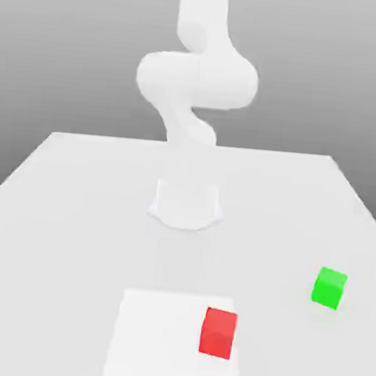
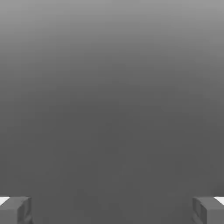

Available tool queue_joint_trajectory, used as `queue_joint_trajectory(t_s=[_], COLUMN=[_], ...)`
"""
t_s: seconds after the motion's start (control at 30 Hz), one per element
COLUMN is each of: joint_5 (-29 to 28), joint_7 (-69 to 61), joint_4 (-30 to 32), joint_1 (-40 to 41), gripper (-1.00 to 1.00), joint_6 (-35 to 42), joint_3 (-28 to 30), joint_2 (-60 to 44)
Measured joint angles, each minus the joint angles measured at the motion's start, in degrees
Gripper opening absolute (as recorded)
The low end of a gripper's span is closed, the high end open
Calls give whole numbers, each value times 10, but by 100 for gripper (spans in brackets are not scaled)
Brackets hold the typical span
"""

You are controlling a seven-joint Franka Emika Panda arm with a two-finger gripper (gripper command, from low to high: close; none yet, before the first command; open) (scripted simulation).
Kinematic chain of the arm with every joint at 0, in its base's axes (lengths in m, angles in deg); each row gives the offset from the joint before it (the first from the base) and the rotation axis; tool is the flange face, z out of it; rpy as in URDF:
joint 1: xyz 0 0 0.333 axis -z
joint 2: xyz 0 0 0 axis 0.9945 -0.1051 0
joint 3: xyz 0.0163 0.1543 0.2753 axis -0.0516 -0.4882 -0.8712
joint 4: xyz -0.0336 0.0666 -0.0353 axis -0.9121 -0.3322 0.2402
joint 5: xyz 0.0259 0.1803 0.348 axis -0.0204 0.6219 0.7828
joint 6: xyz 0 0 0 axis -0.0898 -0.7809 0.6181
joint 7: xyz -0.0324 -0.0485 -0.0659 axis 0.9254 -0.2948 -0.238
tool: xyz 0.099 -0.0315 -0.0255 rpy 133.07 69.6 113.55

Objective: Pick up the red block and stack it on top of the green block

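Grey, the gripper's fingers point(image 2: 15, 211) stand wide apart, the gap between them point(image 2: 112, 211) holding neither block.

Red block point(image 1: 218, 333), green block point(image 1: 328, 288) apart, both seemingly flat.

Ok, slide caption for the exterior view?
White robot arm, red cube block on a white square, green cube block resting apart at the exterior view's right.
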State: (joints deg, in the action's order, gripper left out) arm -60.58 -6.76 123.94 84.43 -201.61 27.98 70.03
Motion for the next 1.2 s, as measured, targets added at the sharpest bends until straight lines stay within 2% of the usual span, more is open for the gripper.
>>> queue_joint_trajectory(t_s=[0.57,0.7,0.87,0.9,1.1,1.2], joint_5=[-16,-22,-61,-86,-91,-71], joint_7=[161,198,234,252,256,242], joint_4=[153,186,179,176,174,180], joint_1=[12,0,-19,-13,-17,-5], gripper=[0,0,0,-100,-100,-100], joint_6=[-185,-229,-311,-328,-337,-308], joint_3=[-77,-80,-53,-54,-49,-66], joint_2=[-357,-440,-544,-565,-575,-540])
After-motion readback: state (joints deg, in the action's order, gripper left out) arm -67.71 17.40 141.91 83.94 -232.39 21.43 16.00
